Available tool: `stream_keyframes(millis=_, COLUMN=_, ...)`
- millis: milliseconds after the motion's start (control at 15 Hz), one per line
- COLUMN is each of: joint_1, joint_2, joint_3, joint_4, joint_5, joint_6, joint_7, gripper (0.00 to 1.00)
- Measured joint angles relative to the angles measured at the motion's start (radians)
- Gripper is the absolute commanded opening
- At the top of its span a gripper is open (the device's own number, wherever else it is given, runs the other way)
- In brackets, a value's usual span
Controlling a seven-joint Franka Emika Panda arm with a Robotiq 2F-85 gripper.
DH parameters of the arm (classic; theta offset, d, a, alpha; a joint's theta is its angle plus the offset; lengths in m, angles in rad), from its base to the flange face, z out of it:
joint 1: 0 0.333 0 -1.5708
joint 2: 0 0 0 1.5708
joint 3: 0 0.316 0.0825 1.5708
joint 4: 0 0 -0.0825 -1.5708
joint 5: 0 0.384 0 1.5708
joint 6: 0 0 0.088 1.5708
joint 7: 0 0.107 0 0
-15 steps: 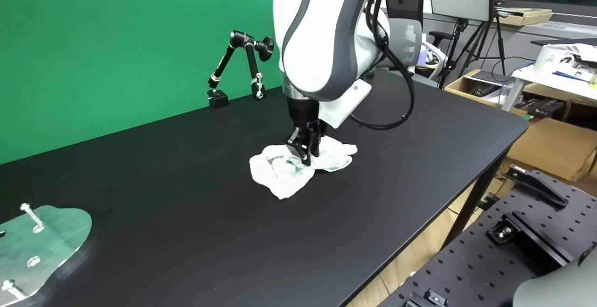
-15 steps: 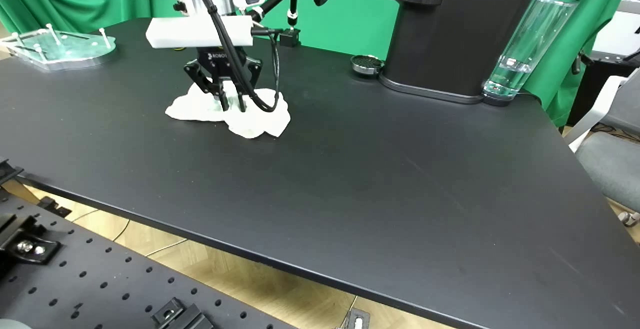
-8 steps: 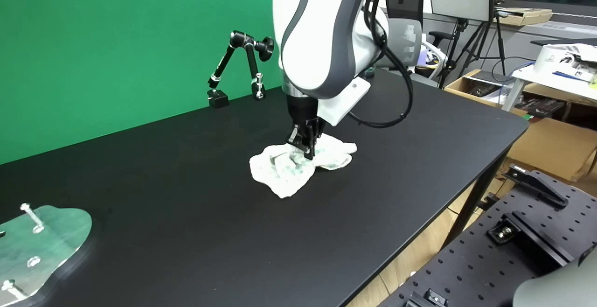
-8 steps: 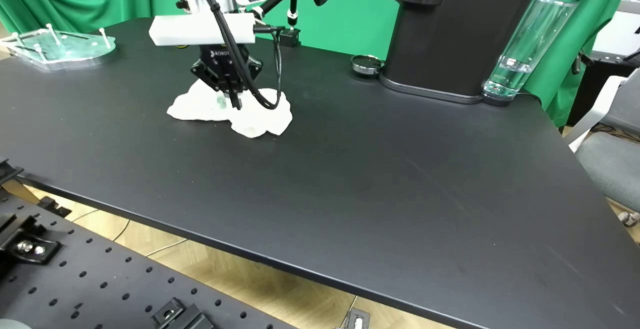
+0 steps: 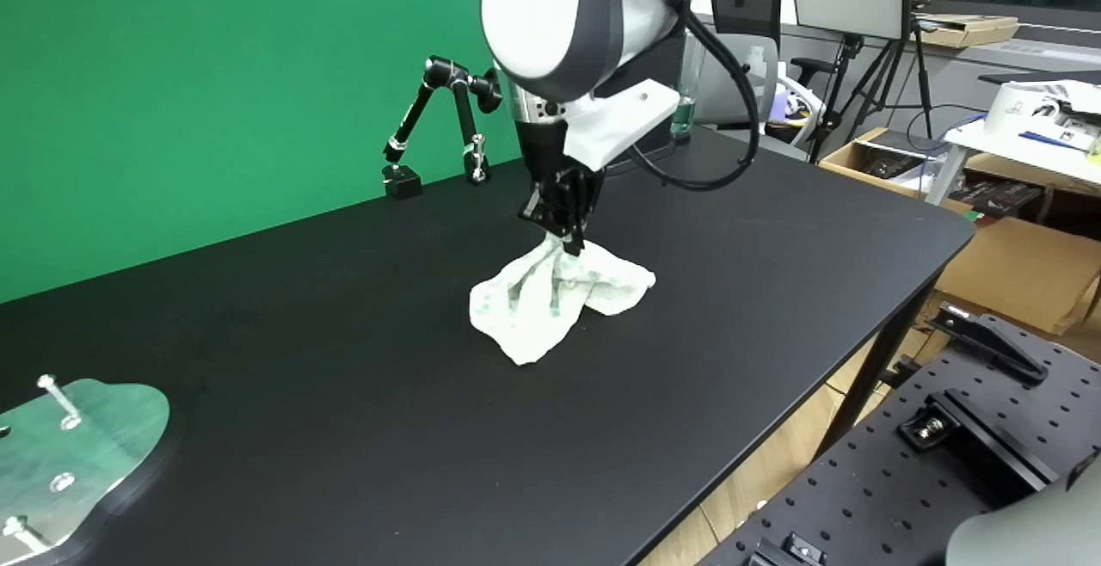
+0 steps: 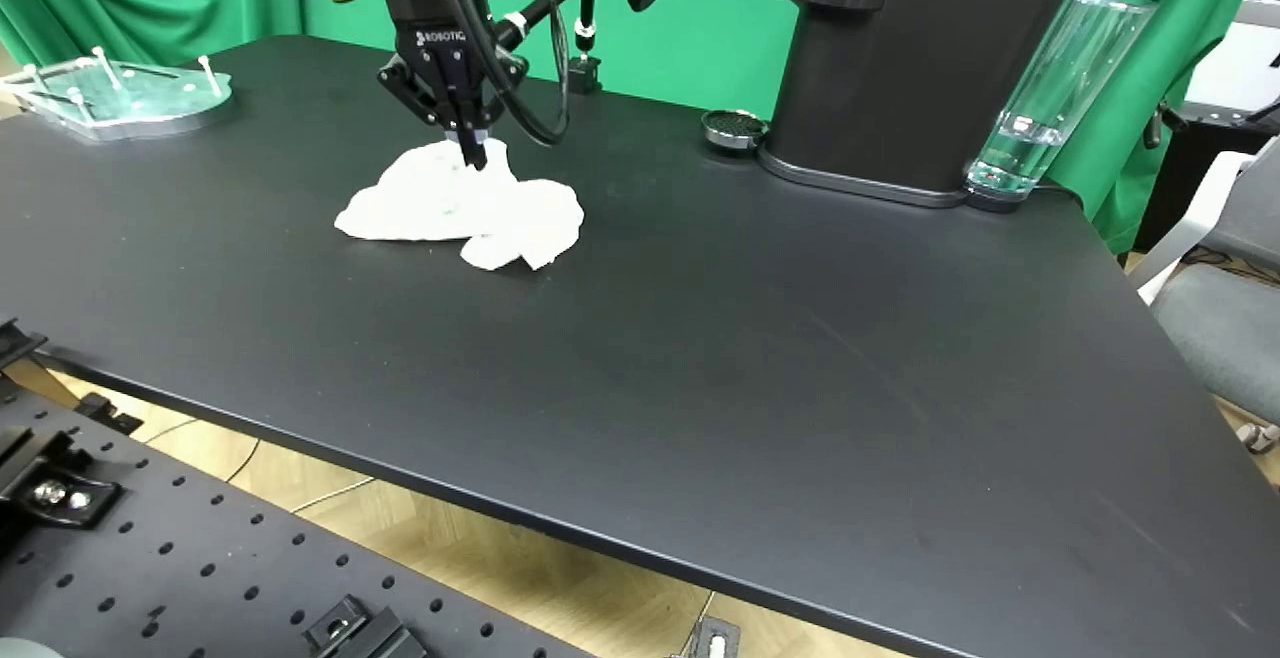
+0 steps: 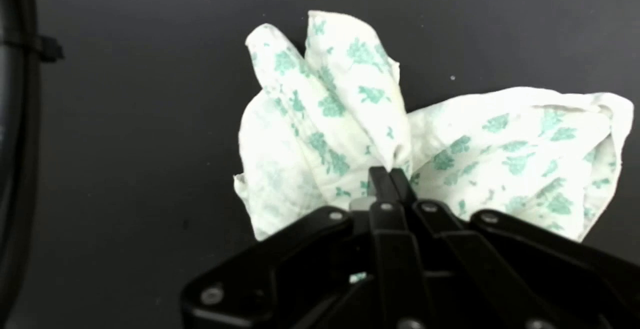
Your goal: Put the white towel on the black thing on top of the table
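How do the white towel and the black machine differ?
The white towel carries green prints; the black machine looks dark and unpatterned. The towel is crumpled, a fold pinched in the gripper; the machine stands upright, apart from the gripper. Both touch the table.

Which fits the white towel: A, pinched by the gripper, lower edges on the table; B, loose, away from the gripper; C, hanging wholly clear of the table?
A: the gripper is shut on a raised fold of the white towel, whose lower edges spread on the table.
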Motion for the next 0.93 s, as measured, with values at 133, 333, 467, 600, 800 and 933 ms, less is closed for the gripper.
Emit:
stream_keyframes(millis=133, joint_1=0.001, joint_2=-0.041, joint_3=0.007, joint_4=0.017, joint_5=0.0, joint_6=-0.061, joint_7=0.019, gripper=0.0)
stream_keyframes(millis=333, joint_1=0.001, joint_2=-0.095, joint_3=0.025, joint_4=0.053, joint_5=0.001, joint_6=-0.15, joint_7=0.035, gripper=0.0)
stream_keyframes(millis=467, joint_1=0.001, joint_2=-0.123, joint_3=0.041, joint_4=0.094, joint_5=0.003, joint_6=-0.225, joint_7=0.036, gripper=0.0)
stream_keyframes(millis=600, joint_1=0.001, joint_2=-0.142, joint_3=0.06, joint_4=0.151, joint_5=0.003, joint_6=-0.31, joint_7=0.035, gripper=0.0)
stream_keyframes(millis=800, joint_1=0.002, joint_2=-0.162, joint_3=0.095, joint_4=0.265, joint_5=0.003, joint_6=-0.456, joint_7=0.035, gripper=0.0)
stream_keyframes(millis=933, joint_1=0.003, joint_2=-0.164, joint_3=0.114, joint_4=0.348, joint_5=0.002, joint_6=-0.538, joint_7=0.037, gripper=0.0)
